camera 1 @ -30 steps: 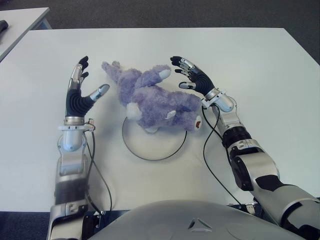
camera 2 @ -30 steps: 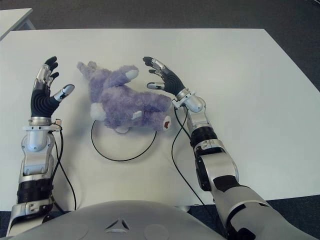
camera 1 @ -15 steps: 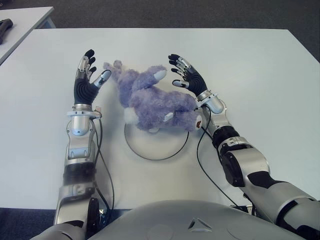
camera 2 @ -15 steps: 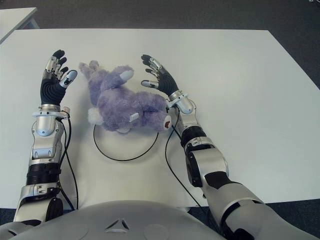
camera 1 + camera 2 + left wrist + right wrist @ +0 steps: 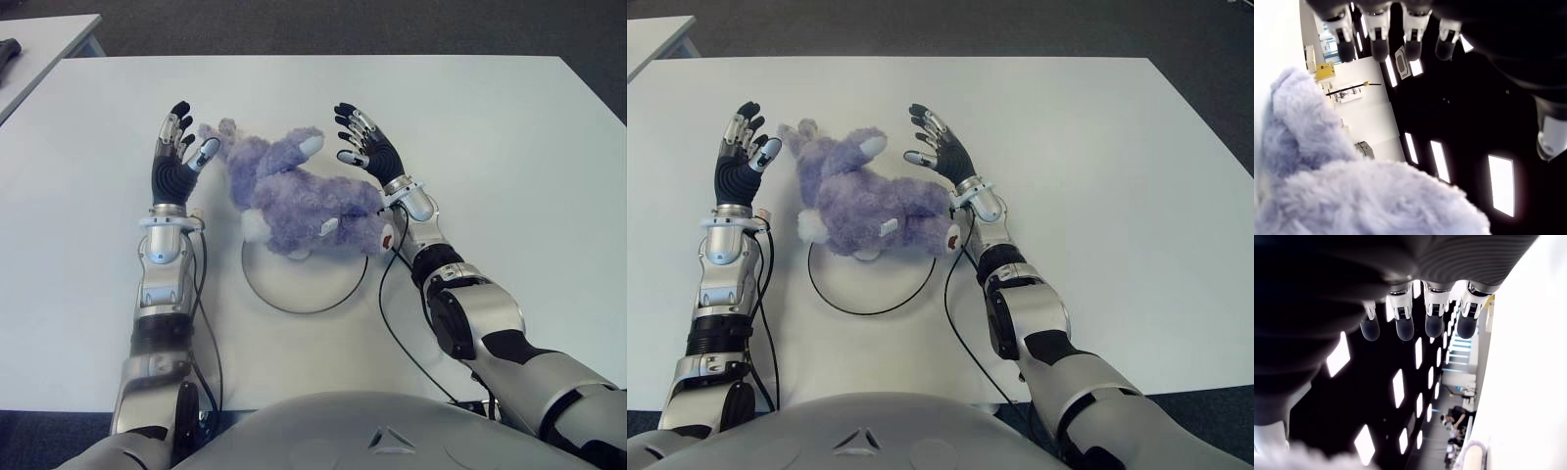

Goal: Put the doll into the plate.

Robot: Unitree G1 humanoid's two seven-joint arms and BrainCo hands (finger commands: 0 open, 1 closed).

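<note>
left hand (image 5: 174, 157): sitting just left of the doll's ears, palm facing the doll, fingers (image 5: 1376, 36) sticking straight out and spread, gripping nothing. Thumb tip is showing right beside the ear fur, can't tell if it's actually touching.

right hand (image 5: 366, 147): hovering on the other side of the doll, up by the raised white-tipped paw, fingers (image 5: 1400, 316) fanned out and holding nothing. The wrist is showing right against the doll's rear end.

doll (image 5: 294, 191): purple fuzzy plush, lying on its side between the two hands. Ears are pointing toward the left hand, and the foot with the dark red patch is sitting near the right wrist.

plate (image 5: 294, 294): white with a thin dark rim, lying flat on the worktop. The doll's lower half is overlapping its far edge, while the rest of the doll is hanging out past the rim, so it's only partly over the plate.

worktop (image 5: 509, 137): plain white, carrying the plate and doll.
</note>
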